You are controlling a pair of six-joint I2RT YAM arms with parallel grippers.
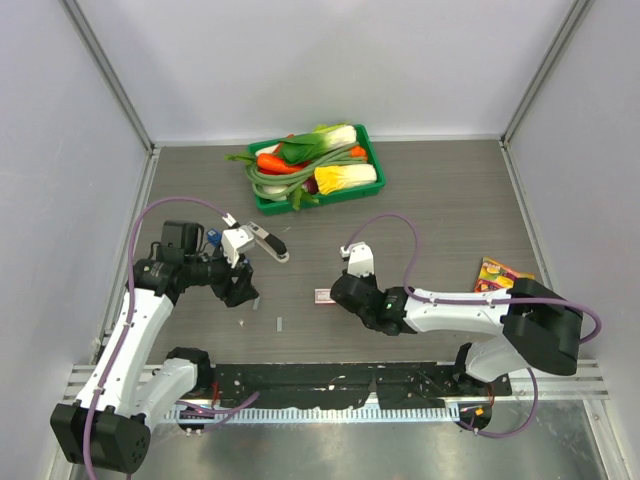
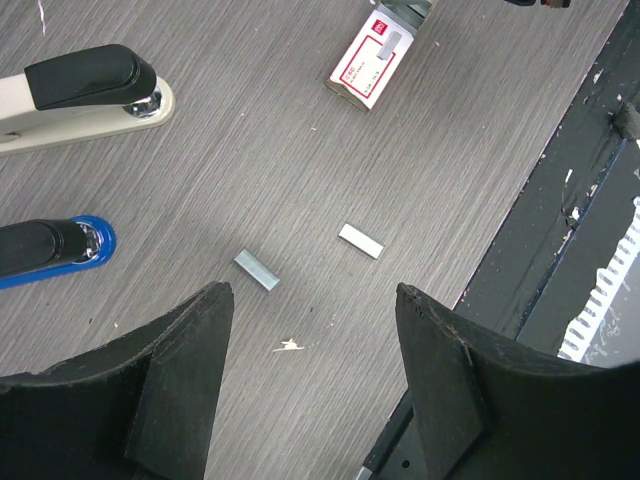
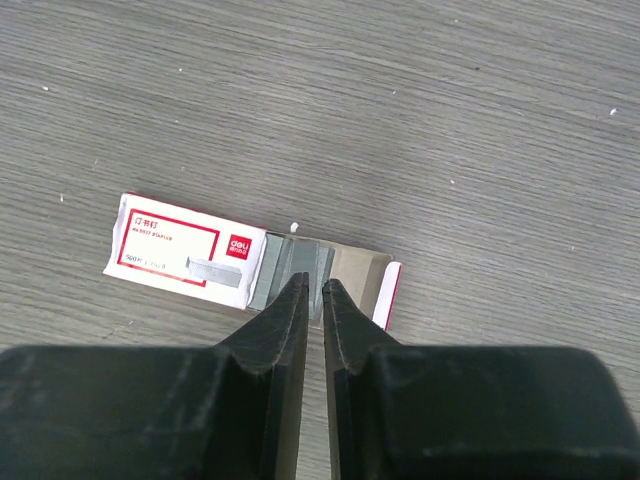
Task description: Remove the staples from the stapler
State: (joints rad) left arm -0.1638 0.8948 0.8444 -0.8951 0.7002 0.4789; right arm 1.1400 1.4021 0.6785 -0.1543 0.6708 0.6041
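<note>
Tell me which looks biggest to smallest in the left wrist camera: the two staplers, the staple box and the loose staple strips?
1. Black-and-cream stapler, though cut off at the edge.
2. Blue stapler and staple box: about alike as seen; the stapler is cut off.
3. Staple strips: both alike, smallest.

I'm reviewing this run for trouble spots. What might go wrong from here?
The right tool, nearly closed, hangs right over the open staple box; a small push might slide the box or spill it. Two loose staple strips lie flat ahead of the open left tool; being thin, they may slip from a pinch or get flicked away.
</note>
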